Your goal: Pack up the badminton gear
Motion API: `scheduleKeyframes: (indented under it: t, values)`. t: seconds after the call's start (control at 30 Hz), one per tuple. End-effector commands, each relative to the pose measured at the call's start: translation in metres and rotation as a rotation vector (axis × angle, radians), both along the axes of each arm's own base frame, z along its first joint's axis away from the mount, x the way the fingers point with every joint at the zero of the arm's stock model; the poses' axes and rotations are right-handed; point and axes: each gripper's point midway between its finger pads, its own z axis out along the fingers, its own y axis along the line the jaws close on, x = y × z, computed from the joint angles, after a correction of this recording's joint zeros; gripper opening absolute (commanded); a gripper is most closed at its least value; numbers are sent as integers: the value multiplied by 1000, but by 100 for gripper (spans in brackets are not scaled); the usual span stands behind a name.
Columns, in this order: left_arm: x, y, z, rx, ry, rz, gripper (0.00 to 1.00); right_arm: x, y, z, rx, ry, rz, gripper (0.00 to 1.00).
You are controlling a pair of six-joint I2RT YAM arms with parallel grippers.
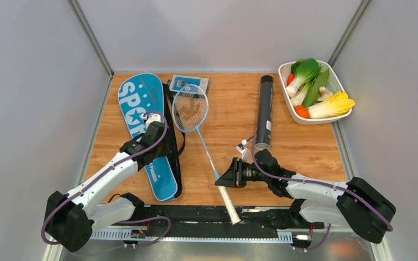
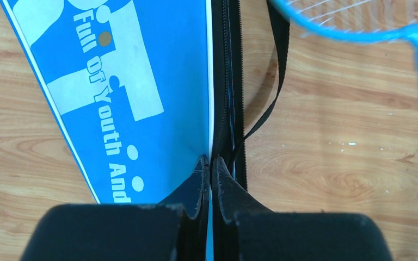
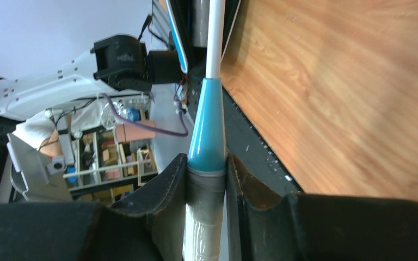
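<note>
The blue "SPORT" racket cover lies flat at the left of the table, its black zipper edge and strap on the right side. My left gripper is shut on the cover's right edge, with a strip of blue between the fingers. A light-blue-framed racket is held in the air beside the cover, its white handle pointing at the near edge. My right gripper is shut on that racket where the teal cone meets the wrapped grip. A long black tube lies at centre right.
A small blue box sits at the back, behind the racket head. A white tray of vegetables stands at the back right corner. Grey walls enclose the table on three sides. A black rail runs along the near edge.
</note>
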Motion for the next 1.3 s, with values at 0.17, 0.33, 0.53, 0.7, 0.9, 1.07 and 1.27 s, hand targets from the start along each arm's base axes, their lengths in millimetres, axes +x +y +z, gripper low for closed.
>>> scheduleKeyframes:
  t: [0.17, 0.33, 0.53, 0.7, 0.9, 1.07, 1.27]
  values:
    - [-7, -3, 15, -79, -49, 1, 0, -33, 42, 52, 239, 1, 188, 0]
    - [-11, -9, 16, -115, -56, -30, 0, -33, 58, 51, 260, 24, 242, 0]
    - [-21, -20, 22, -199, -60, -72, 0, -13, 91, 66, 319, 6, 258, 0]
    - [-30, -32, 26, -297, -62, -93, 0, 15, 128, 62, 305, -23, 257, 0]
    - [-33, -30, 22, -304, -54, -76, 0, 14, 142, 53, 323, 3, 295, 0]
    - [-27, -6, 22, -197, -65, 12, 0, -16, 118, 20, 247, 29, 387, 0]
    - [-24, -21, 19, -222, -58, -62, 0, -52, 87, -7, 163, 15, 525, 0]
